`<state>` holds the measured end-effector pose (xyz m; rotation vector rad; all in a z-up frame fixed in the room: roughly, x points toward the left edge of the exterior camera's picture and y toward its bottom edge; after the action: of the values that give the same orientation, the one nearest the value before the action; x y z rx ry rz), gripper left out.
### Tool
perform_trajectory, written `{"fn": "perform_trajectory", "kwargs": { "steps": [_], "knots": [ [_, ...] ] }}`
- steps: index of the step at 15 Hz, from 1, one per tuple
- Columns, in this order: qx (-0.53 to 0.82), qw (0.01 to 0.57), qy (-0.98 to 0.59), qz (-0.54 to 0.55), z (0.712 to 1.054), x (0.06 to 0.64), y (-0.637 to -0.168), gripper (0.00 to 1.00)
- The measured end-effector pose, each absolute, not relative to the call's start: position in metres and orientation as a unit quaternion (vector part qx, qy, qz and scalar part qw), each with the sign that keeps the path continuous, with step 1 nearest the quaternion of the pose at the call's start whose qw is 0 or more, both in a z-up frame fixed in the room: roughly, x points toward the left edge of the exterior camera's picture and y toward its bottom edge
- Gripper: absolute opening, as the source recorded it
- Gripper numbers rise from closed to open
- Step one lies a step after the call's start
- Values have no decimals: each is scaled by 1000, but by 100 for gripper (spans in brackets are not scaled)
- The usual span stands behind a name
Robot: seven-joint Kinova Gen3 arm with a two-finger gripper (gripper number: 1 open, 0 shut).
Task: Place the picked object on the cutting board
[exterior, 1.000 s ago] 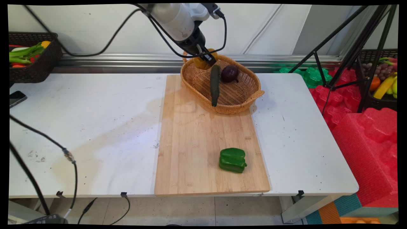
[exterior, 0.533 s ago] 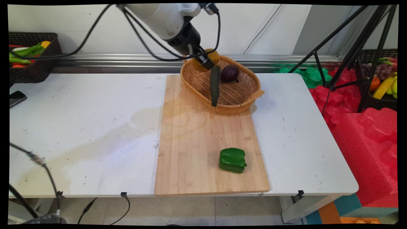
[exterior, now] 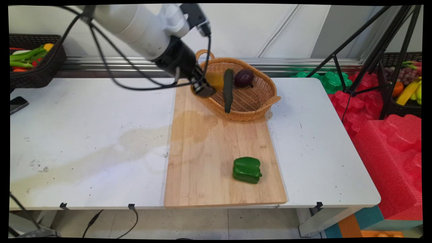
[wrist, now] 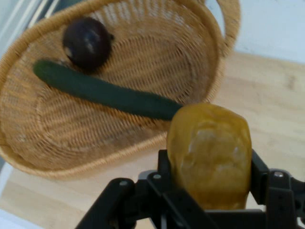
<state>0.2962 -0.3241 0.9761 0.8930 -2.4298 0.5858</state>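
Observation:
My gripper [exterior: 206, 88] [wrist: 209, 176] is shut on a yellow bell pepper [exterior: 215, 81] [wrist: 209, 155], held in the air over the near left rim of the wicker basket [exterior: 260, 109] [wrist: 95, 164]. Inside the basket lie a dark green cucumber [exterior: 228, 90] [wrist: 105, 93] and a dark purple onion [exterior: 243, 78] [wrist: 87, 43]. The basket stands on the far end of a wooden cutting board [exterior: 202, 162] [wrist: 271, 95]. A green bell pepper [exterior: 247, 169] rests on the board's near right part.
A black basket of vegetables [exterior: 32, 59] stands at the far left, and a phone [exterior: 17, 104] lies at the table's left edge. Tripod legs [exterior: 368, 54], red foam [exterior: 388, 141] and a fruit crate [exterior: 405, 87] are to the right of the table.
The gripper has carried the yellow pepper from the basket's far left side toward the near left, higher and out over the basket's rim. The other items have not moved.

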Motion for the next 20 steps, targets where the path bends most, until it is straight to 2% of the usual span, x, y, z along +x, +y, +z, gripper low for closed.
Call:
{"fn": "perform_trajectory", "kwargs": {
  "steps": [8,12,20],
  "knots": [
    [284,214,-915,190,945,309,-293,0],
    [267,185,-929,176,911,310,-299,0],
    [250,164,-940,164,862,300,-329,0]
  ]
}}
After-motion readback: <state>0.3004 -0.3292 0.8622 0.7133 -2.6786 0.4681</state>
